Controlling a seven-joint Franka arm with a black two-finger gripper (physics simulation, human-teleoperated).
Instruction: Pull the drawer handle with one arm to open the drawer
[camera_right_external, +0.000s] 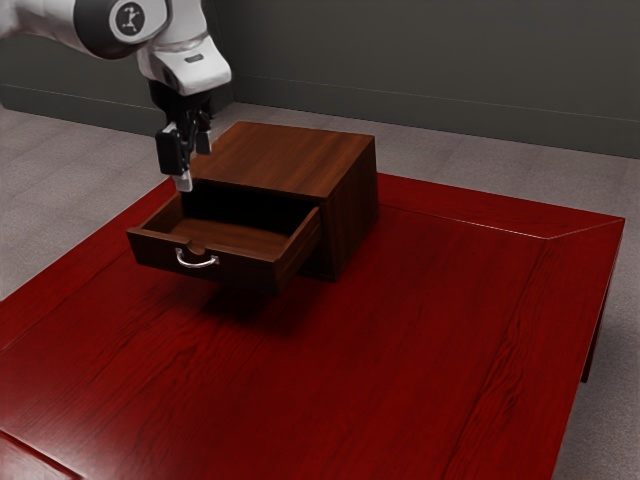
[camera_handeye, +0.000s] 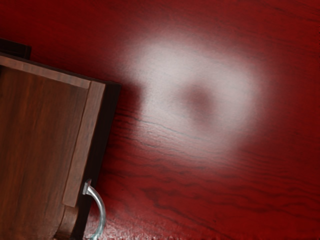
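Exterior view: the wooden cabinet sits on the red surface, toward the exterior view's left. Its drawer stands well out of the body, empty inside. The curved metal handle is centred on the drawer front, facing away from the cabinet. The arm comes down from the upper left, and the jaws hang above the drawer's rear corner, just beside the cabinet's top front edge and well apart from the handle. They look slightly parted with nothing between them. We see no contact with drawer or cabinet, though the angle makes that hard to judge.

Wrist view: the drawer front corner and side rail show, with the handle as a thin bright loop standing off the front. The surface beyond carries a pale blurred patch, probably glare.

Handling, as we judge it: rigid wood, light and not fragile, sliding straight on its runners. The handle is stiff, smooth metal, so likely slippery. The spot to hold is the middle of the loop, jaws closing across the bar, pull in line with the slide. The task looks about done.
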